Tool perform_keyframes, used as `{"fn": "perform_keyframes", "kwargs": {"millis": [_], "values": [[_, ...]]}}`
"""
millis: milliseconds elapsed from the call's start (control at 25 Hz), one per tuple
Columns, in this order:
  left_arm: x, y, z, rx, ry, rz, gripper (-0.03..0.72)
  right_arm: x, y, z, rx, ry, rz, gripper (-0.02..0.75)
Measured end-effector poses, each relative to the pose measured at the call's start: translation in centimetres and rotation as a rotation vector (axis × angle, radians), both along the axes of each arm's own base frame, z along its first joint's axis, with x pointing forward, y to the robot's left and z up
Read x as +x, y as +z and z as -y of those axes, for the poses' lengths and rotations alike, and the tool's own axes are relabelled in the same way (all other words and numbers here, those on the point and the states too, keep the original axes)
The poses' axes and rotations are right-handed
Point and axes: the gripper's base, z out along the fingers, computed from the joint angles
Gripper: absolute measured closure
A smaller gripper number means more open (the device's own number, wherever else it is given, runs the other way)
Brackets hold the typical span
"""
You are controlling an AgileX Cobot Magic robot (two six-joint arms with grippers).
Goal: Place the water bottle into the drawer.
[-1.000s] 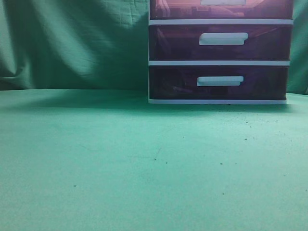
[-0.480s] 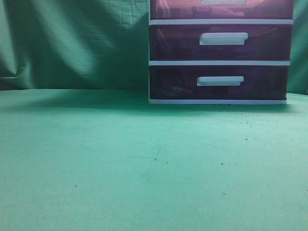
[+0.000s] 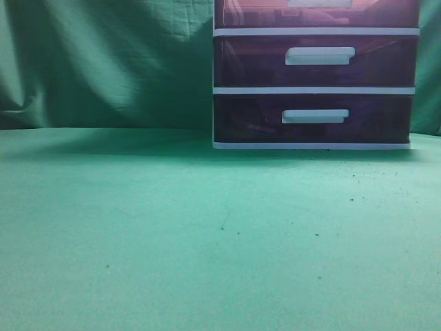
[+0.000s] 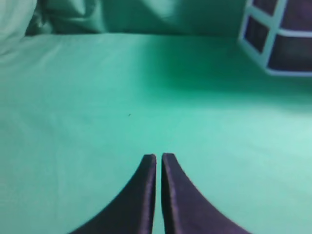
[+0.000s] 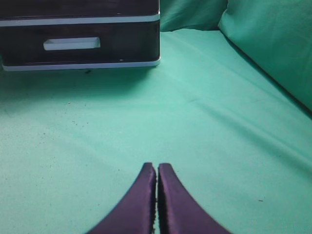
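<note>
The reddish-purple top drawer (image 3: 262, 14) with its white bar handle (image 3: 319, 3) shows at the top edge of the exterior view, shut, in a white-framed drawer unit (image 3: 314, 90). The water bottle is not in any view. My left gripper (image 4: 159, 156) is shut and empty above the green cloth, with the unit's corner (image 4: 273, 34) far at the upper right. My right gripper (image 5: 157, 165) is shut and empty above the cloth, with the unit's bottom drawer (image 5: 122, 44) ahead at the upper left. Neither gripper shows in the exterior view.
Two darker purple drawers (image 3: 241, 62) (image 3: 241, 117) with white handles sit under the top one. Green cloth (image 3: 207, 227) covers the table and hangs behind it. The cloth rises in a fold at the right of the right wrist view (image 5: 273, 53).
</note>
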Motion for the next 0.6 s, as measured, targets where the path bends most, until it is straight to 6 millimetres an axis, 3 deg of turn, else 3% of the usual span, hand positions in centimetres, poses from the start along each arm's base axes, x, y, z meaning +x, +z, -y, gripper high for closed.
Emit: {"fn": "perform_keyframes", "kwargs": {"millis": [120, 600], "values": [[0.1, -1.2, -0.1, 0.011, 0.027, -0.032, 0.688, 0.0, 0.0, 0.0, 0.0, 0.0, 0.0, 0.738], [0.0, -1.7, -0.3, 0.112, 0.019, -0.087, 0.688, 0.0, 0.0, 0.0, 0.008, -0.003, 0.0, 0.738]]}}
